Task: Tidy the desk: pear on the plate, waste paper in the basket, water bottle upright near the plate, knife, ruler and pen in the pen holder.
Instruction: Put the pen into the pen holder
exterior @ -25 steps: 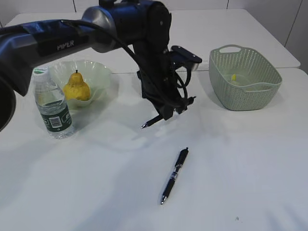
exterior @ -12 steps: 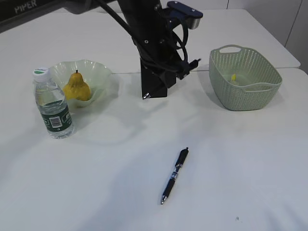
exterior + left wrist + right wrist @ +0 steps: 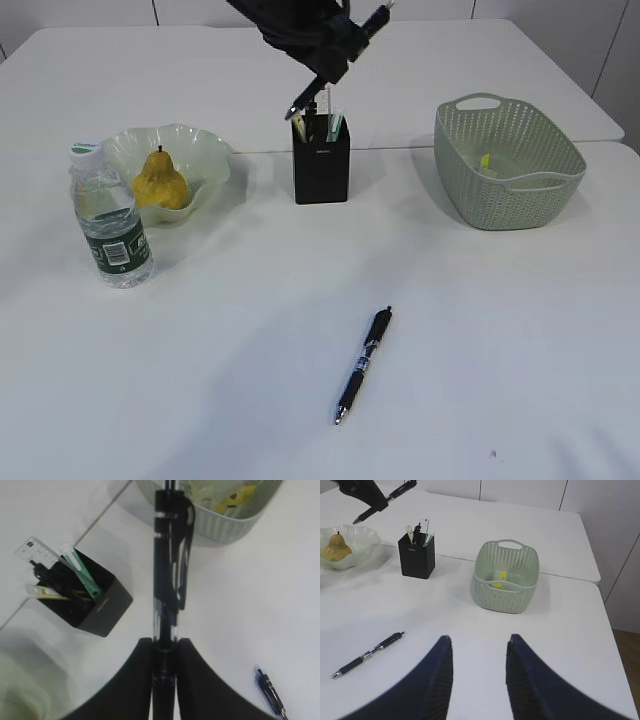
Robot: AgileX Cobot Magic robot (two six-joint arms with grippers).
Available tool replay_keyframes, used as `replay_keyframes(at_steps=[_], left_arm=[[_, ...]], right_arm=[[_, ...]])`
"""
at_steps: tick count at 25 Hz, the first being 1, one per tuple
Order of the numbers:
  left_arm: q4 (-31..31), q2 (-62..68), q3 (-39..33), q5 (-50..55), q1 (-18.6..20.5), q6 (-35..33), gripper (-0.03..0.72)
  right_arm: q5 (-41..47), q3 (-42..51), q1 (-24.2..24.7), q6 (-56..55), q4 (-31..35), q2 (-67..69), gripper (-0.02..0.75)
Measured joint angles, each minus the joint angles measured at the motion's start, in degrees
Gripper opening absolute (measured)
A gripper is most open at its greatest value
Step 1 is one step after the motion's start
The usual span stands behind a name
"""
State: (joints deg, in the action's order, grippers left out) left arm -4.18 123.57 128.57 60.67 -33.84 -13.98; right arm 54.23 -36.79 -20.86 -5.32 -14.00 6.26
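Note:
My left gripper [image 3: 322, 70] is shut on a black pen [image 3: 169, 575] and holds it high above the black pen holder [image 3: 321, 172], tip slanting down to the left [image 3: 297, 110]. The holder [image 3: 95, 611] has a ruler, a green-handled knife and other items in it. A second pen [image 3: 362, 365] lies on the table in front; it also shows in the right wrist view [image 3: 367, 655]. The yellow pear [image 3: 159, 181] sits on the pale green plate [image 3: 205, 150]. The water bottle [image 3: 109, 221] stands upright beside the plate. My right gripper [image 3: 477, 641] is open and empty, high over the table.
A green basket [image 3: 508, 160] at the right holds a bit of yellow paper [image 3: 485, 160]. A table seam runs behind the holder.
My left arm has risen from low over the table in front of the holder to high above it, carrying the pen. The holder is now uncovered in view.

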Motion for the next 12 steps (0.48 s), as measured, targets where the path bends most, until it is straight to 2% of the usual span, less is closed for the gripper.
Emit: replay_keyframes(at_steps=[5,12], left_arm=[[-2.1,-1.0,0.0,-3.1,2.8,0.2,0.087],[-3.0,-2.1,0.0,-12.0,3.3,0.2,0.088]], right_arm=[[0.0,0.0,0.0,0.0,0.0,0.0,0.3],[0.0,0.0,0.0,0.0,0.0,0.0,0.3]])
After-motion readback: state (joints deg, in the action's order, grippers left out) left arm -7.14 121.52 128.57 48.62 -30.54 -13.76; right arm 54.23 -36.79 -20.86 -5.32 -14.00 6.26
